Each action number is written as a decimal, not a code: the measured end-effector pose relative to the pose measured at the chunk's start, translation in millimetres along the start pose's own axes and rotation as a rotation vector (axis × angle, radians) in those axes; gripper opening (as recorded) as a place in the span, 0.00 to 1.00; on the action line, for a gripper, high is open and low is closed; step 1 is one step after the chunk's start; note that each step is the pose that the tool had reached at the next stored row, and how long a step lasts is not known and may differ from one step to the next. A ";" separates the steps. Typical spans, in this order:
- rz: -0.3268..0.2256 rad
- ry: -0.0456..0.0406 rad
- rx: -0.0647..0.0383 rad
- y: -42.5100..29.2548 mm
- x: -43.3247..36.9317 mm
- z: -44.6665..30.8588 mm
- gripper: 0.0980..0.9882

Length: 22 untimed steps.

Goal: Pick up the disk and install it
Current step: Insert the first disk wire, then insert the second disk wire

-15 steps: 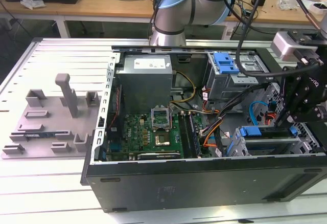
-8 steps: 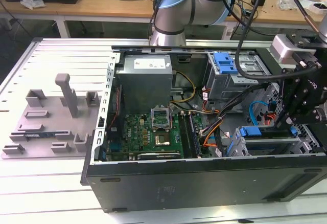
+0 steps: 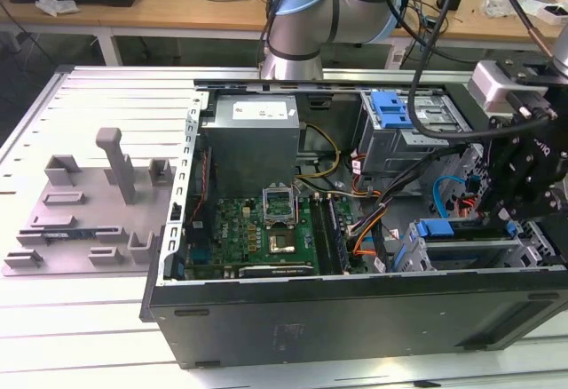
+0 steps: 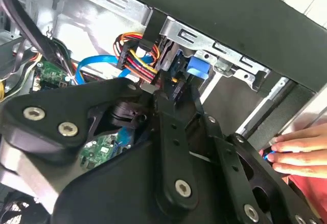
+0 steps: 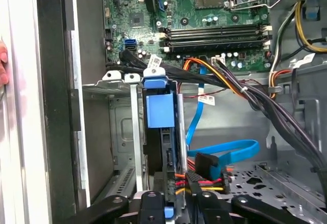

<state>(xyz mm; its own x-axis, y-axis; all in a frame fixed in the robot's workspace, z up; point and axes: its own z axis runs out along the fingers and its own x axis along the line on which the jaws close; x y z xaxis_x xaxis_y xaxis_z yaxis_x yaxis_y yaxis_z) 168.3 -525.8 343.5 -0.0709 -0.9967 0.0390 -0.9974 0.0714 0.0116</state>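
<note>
The disk (image 5: 159,112), framed by its bright blue bracket, stands on edge in the metal drive bay (image 5: 120,81) at the case's front corner. In the exterior view the disk (image 3: 453,229) lies in that bay at the exterior view's right, low in the open computer case (image 3: 355,309). My gripper (image 3: 499,216) hangs just over its right end. In the first wrist view my gripper (image 5: 176,208) closes on the blue end of the bracket. In the second wrist view my gripper (image 4: 166,88) meets narrowly beside the blue tab (image 4: 196,68).
A person's hand (image 4: 301,152) is beyond the case's outer edge close to the bay. Orange, red and blue cables (image 5: 219,157) crowd beside the disk. The motherboard (image 3: 266,229) fills the case's middle. A grey fixture with posts (image 3: 89,202) lies on the table at the exterior view's left.
</note>
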 end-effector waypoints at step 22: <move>0.000 0.0039 0.012 2.2 -25.0 -40.5 0.23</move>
<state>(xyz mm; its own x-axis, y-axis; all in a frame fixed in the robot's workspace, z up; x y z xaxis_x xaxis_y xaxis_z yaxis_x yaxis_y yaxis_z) 168.4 -499.1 383.0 -0.0708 -0.9966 0.0429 -0.9975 0.0709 -0.0006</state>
